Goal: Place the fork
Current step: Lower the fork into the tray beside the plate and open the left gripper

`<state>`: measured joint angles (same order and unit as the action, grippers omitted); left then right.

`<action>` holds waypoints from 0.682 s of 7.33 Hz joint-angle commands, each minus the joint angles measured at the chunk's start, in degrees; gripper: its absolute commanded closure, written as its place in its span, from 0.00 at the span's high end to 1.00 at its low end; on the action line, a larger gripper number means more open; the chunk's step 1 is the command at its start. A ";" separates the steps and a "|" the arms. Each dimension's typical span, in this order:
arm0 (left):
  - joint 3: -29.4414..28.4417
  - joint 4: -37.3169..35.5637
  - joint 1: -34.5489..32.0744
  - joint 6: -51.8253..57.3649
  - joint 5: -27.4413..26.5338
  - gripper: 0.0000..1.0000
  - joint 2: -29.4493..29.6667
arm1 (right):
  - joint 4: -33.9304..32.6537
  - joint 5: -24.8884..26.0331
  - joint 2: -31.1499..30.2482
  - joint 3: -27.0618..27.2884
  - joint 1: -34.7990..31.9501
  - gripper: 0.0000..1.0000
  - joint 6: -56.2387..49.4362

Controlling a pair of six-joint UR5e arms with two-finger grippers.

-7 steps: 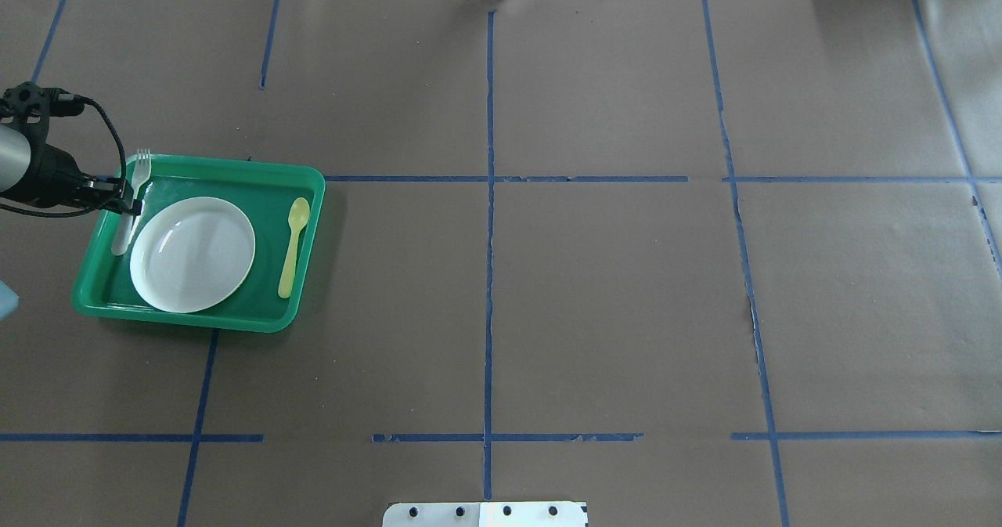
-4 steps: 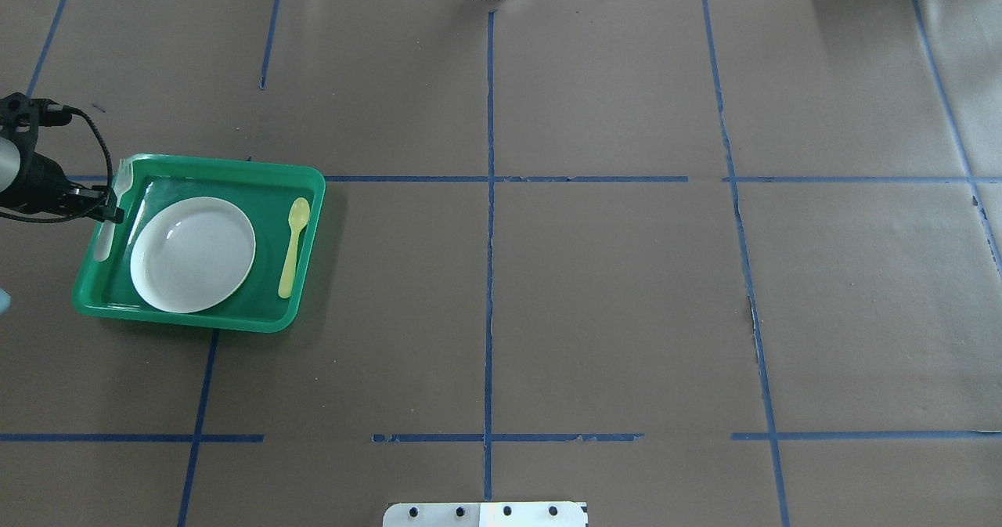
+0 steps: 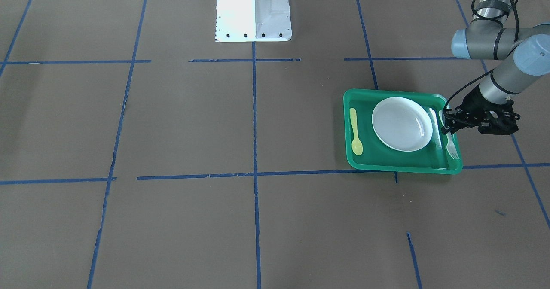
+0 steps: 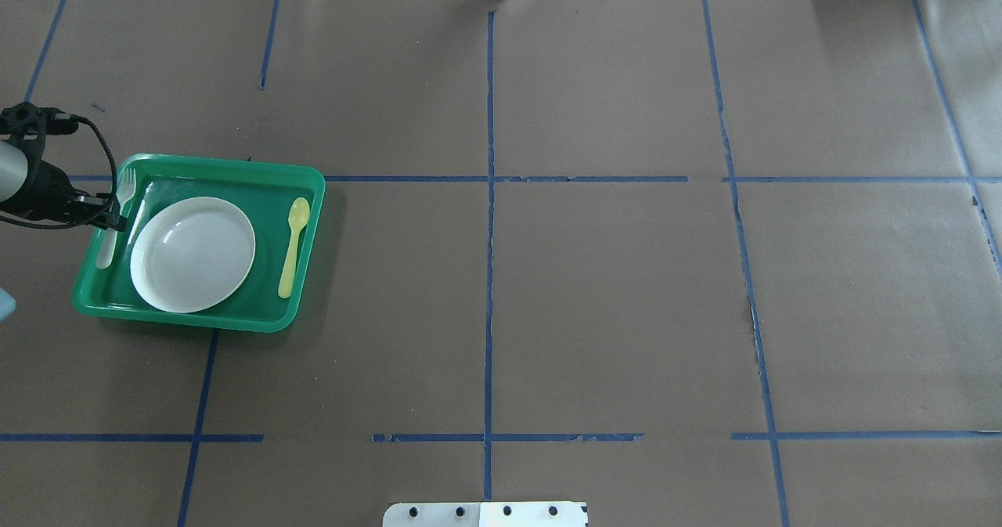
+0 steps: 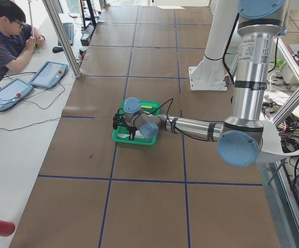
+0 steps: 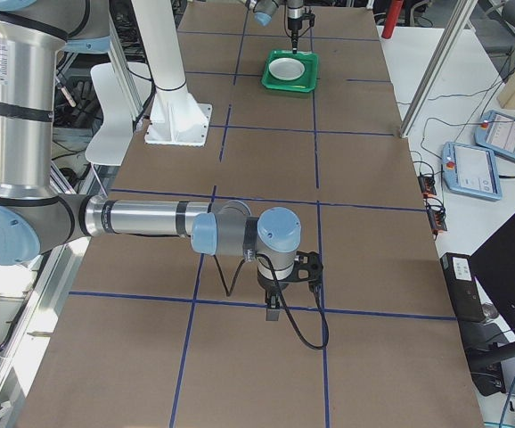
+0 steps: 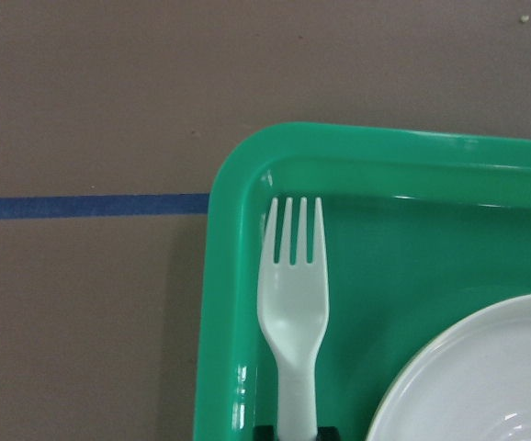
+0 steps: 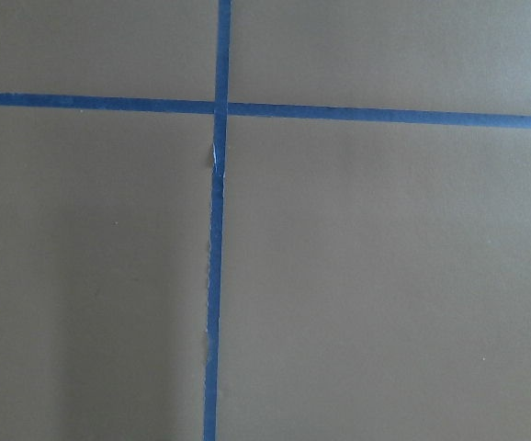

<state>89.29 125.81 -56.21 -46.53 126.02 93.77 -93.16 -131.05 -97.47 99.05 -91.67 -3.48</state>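
Note:
The white plastic fork (image 4: pixel 119 206) lies lengthwise along the left side of the green tray (image 4: pixel 196 322), between the rim and the white plate (image 4: pixel 192 253), tines toward the far side. My left gripper (image 4: pixel 109 218) is shut on the fork's handle, at the tray's left rim. In the front view the fork (image 3: pixel 449 145) and left gripper (image 3: pixel 444 126) are at the tray's right side. In the left wrist view the fork (image 7: pixel 293 303) points up inside the tray corner (image 7: pixel 215 322). My right gripper (image 6: pixel 273 312) hangs over bare table far away; I cannot tell its state.
A yellow spoon (image 4: pixel 293 245) lies along the tray's right side. The robot base plate (image 3: pixel 252 10) is at the middle of the near edge. Blue tape lines cross the brown table cover. An operator (image 5: pixel 4 41) sits past the table's end.
My left gripper has lowered the fork a little at the tray's left rim.

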 commanded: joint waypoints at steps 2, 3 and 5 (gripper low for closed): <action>0.01 -0.03 0.84 0.30 -0.07 1.00 -0.17 | 0.00 0.00 0.00 0.00 0.00 1.00 -0.04; 0.09 -0.21 0.76 -0.04 -0.07 1.00 -0.34 | 0.00 0.00 0.00 0.00 0.00 1.00 -0.04; 1.40 -1.00 -0.12 0.65 -0.07 1.00 -0.96 | 0.00 0.00 0.00 0.00 0.00 1.00 -0.04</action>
<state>89.96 125.25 -55.79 -46.30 125.98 93.17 -93.16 -131.05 -97.47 99.05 -91.67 -3.51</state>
